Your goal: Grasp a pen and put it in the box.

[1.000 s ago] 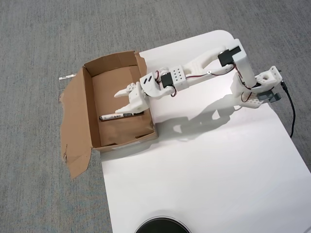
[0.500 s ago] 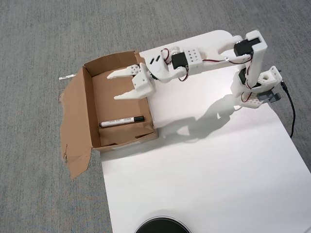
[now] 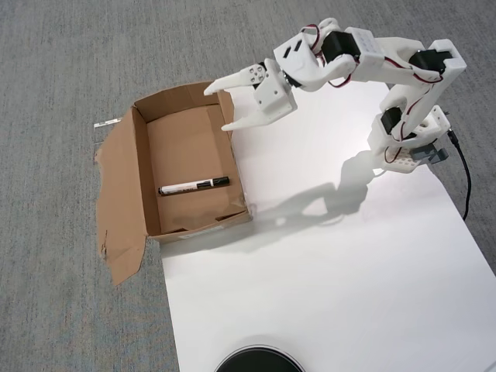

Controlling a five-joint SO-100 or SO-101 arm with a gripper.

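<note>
In the overhead view the pen (image 3: pixel 193 186), white with a black cap at its right end, lies flat on the floor of the box (image 3: pixel 140 174), near the box's front wall. The box is brown cardboard with ragged flaps and one wide flap spread flat on the left. My gripper (image 3: pixel 215 108) hangs raised above the box's back right corner, open, with nothing between its white fingers (image 3: pixel 229 84). It is well clear of the pen.
The box sits at the left edge of a white table top (image 3: pixel 325 256), over grey carpet (image 3: pixel 54 294). The arm's base (image 3: pixel 411 143) stands at the table's right with a black cable beside it. A dark round object (image 3: pixel 258 361) shows at the bottom edge.
The gripper let go of the pen inside the box, then rose and drew back to the upper right. The pen stays lying on the box floor.
</note>
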